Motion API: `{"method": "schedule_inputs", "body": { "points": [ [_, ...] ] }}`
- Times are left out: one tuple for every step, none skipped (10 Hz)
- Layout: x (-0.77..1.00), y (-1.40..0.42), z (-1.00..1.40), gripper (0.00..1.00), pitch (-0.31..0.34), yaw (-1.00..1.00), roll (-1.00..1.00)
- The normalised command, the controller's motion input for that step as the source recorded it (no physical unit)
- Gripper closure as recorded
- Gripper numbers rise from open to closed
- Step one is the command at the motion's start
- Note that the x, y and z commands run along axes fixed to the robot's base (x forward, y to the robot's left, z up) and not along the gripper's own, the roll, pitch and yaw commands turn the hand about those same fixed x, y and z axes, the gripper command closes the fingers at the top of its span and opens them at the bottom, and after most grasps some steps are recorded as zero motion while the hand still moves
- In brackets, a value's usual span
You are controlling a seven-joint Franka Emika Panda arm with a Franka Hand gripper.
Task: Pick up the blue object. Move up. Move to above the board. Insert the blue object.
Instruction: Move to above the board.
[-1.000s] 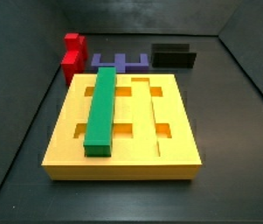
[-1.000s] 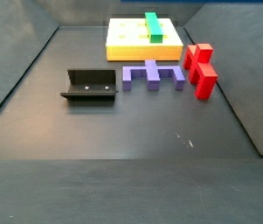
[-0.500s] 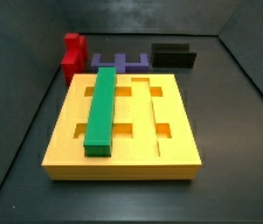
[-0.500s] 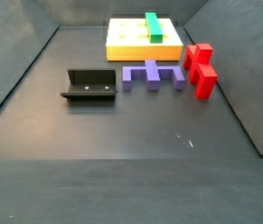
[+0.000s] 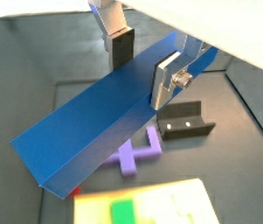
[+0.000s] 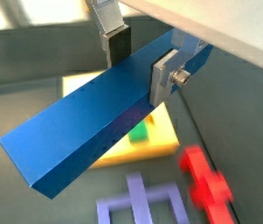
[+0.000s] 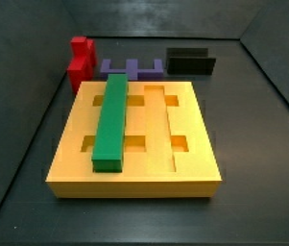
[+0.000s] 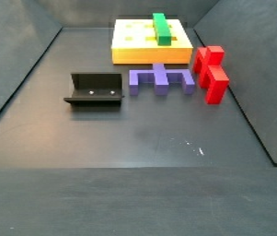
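Observation:
In both wrist views my gripper (image 5: 143, 70) (image 6: 141, 70) is shut on the blue object (image 5: 104, 118) (image 6: 93, 122), a long navy bar held across the fingers high above the floor. One silver finger (image 5: 169, 77) lies on its near face and the dark pad of the other finger (image 5: 121, 45) shows behind it. The yellow board (image 7: 185, 125) (image 8: 134, 41) lies on the floor with a green bar (image 7: 110, 120) (image 8: 163, 28) in one groove. It also shows below the bar in the wrist views (image 5: 169, 203) (image 6: 157, 144). Neither gripper nor blue object shows in the side views.
A purple notched block (image 7: 132, 68) (image 8: 160, 79), red blocks (image 7: 79, 60) (image 8: 211, 72) and the dark fixture (image 7: 190, 61) (image 8: 95, 90) stand beside the board. Dark walls enclose the floor.

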Motion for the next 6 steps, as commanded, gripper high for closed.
{"method": "schedule_inputs", "body": {
  "points": [
    [0.27,-1.4,0.19,1.0,0.087,1.0,0.01],
    [0.3,-1.4,0.19,1.0,0.098,1.0,0.01],
    [0.2,-0.69,0.1,1.0,0.119,1.0,0.02],
    [0.14,-0.41,0.07,1.0,0.124,1.0,0.02],
    [0.09,-0.24,0.05,1.0,0.129,1.0,0.03],
    [0.07,-0.14,0.03,1.0,0.138,1.0,0.04]
  ]
}}
